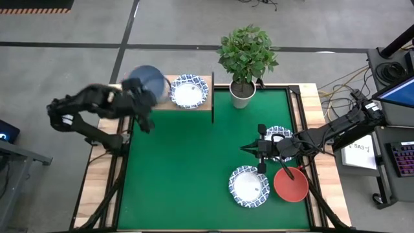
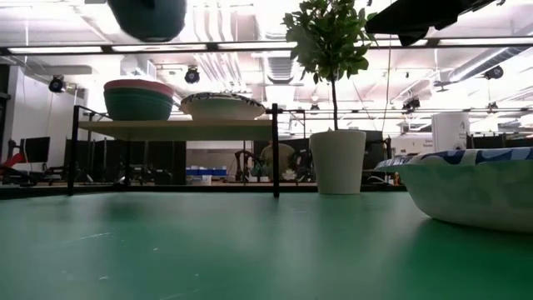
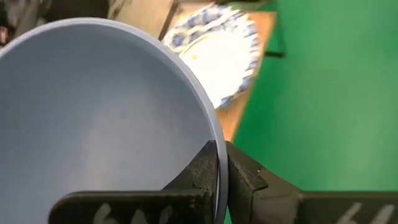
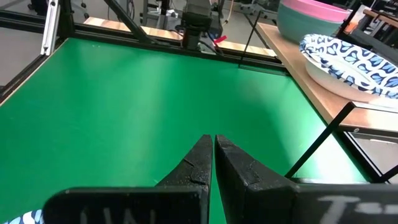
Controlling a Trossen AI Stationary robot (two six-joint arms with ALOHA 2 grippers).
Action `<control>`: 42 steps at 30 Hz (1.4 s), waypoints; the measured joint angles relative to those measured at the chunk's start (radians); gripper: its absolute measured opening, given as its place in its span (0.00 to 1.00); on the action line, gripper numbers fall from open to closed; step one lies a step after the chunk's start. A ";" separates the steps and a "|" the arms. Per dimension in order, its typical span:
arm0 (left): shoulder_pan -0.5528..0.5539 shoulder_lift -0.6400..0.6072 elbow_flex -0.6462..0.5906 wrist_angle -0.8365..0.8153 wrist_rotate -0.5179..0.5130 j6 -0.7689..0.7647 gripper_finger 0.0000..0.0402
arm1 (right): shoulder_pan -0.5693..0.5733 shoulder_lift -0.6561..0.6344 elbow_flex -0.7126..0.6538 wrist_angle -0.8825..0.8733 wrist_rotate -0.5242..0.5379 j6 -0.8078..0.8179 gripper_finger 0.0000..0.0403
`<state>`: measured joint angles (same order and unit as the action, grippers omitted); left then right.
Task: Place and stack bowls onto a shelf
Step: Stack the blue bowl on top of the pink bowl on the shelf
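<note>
Seen from above, the left gripper [image 1: 150, 97] hangs over the left end of the shelf [image 1: 208, 97], with its jaws pressed together on the rim of the grey-blue bowl [image 1: 150, 79], which it holds in the air above that end. Beside it on the shelf lies a white bowl with blue patterned rim [image 1: 189, 92]. The right gripper [image 1: 250, 149] waits over the green table [image 1: 187, 168] on the right side, its fingers closed and holding nothing; near it are another patterned bowl [image 1: 279, 135] partly under the arm, a third patterned bowl [image 1: 249, 186] and the red bowl [image 1: 290, 184]. A plant pot [image 1: 242, 92] stands at the far edge. At table height, the grey-blue bowl [image 2: 148, 18] shows at the top, well above a stack on the shelf [image 2: 191, 129] where the pink bowl [image 2: 138, 84] sits inside the dark green bowl [image 2: 138, 104]; the patterned bowl [image 2: 223, 106] rests just beside this stack. From the left wrist, the two dark fingers [image 3: 205, 171] pinch the thin rim of the grey-blue bowl [image 3: 93, 118], and the patterned bowl [image 3: 217, 53] lies on the shelf beyond. From the right wrist, the fingers [image 4: 199, 165] touch each other with nothing between them, and the shelf [image 4: 317, 87] is seen far across the table with the patterned bowl [image 4: 348, 62] and the pink bowl [image 4: 311, 12].
</note>
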<state>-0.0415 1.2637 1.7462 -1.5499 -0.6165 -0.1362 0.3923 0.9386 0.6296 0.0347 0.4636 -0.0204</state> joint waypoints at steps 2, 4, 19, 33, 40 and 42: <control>0.086 -0.022 0.000 -0.003 0.044 0.029 0.00 | 0.000 0.000 0.000 0.000 0.000 0.002 0.02; 0.165 -0.034 0.000 -0.003 0.102 0.070 0.00 | 0.000 0.000 0.000 0.000 0.000 0.002 0.02; 0.480 -0.021 -0.011 0.057 0.322 0.291 0.00 | 0.000 0.000 -0.002 -0.003 0.000 0.003 0.02; 0.518 -0.048 -0.208 0.144 0.324 0.311 0.00 | 0.000 0.000 -0.003 -0.004 0.000 0.003 0.02; 0.518 -0.051 -0.295 0.198 0.324 0.316 0.00 | 0.000 0.000 -0.004 -0.004 0.000 0.003 0.02; 0.518 -0.051 -0.314 0.206 0.324 0.316 0.00 | 0.000 0.000 -0.004 -0.004 0.000 0.003 0.02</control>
<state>0.4763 1.2129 1.4320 -1.3435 -0.2924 0.1798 0.3923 0.9386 0.6258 0.0311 0.4637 -0.0170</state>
